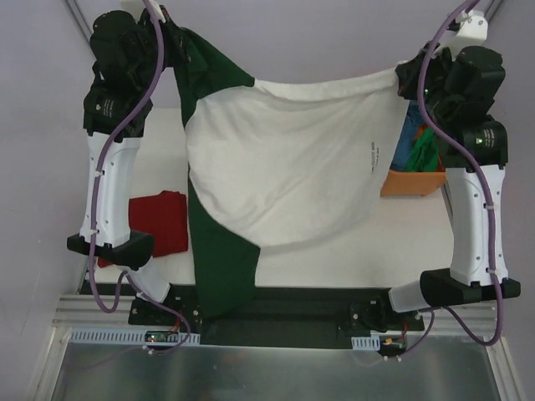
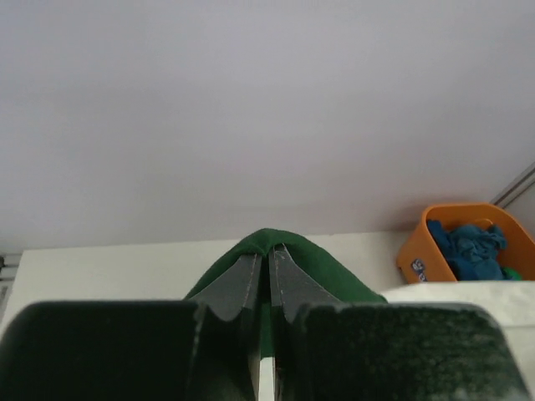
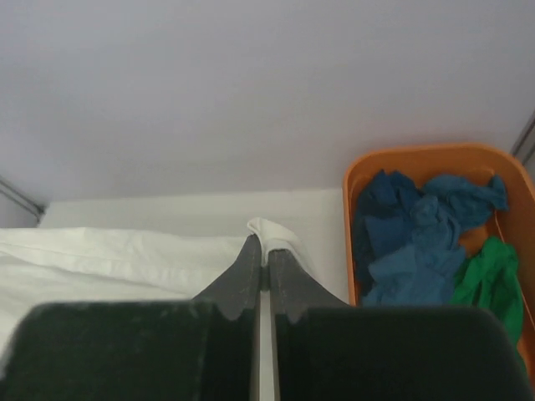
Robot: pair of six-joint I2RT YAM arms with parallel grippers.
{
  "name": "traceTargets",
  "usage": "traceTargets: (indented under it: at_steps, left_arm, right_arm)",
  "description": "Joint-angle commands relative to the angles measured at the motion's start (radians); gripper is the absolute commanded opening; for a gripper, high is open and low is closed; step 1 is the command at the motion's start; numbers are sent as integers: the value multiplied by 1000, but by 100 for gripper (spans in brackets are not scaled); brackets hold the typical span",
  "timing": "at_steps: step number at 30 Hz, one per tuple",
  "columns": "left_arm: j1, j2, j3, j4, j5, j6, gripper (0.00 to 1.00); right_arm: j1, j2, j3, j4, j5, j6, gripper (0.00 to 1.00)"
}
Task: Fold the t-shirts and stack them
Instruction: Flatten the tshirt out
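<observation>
Left arm (image 1: 113,188): mine, rising from its base at the near edge; reaching up toward the far left
Left claw (image 2: 269,249): jaws pressed together; green cloth of the t-shirt (image 1: 284,159) pinched between my tips
Right arm (image 1: 475,209): raised the same way; reaching toward the far right
Right claw (image 3: 263,248): jaws pressed together; white edge of the same t-shirt caught at my tips
Spread: my two claws well apart

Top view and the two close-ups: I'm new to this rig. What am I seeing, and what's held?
The top view looks down on two robot arms bolted at the near edge of the table. Each close-up is a wrist camera looking along its own claw. The left claw is shut on the green sleeve, the right claw on a white edge, of one white and green t-shirt stretched between them. A red t-shirt lies by the left arm. The orange tub at right holds blue and green cloth.
</observation>
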Motion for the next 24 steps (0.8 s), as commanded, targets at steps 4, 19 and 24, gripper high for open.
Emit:
traceTargets:
  at_steps: [4,19,24]
  left_arm:
    - [5,-165,111,326,-21,102,0]
    - [4,-895,-1412,389,-42,-231,0]
    - [4,-1211,-1838,346,131,-479,0]
  right_arm:
    - [-5,-51,210,342,-5,34,1]
    - [-7,-463,-950,331,-210,58,3]
    - [-5,-536,-1278,292,-333,166,2]
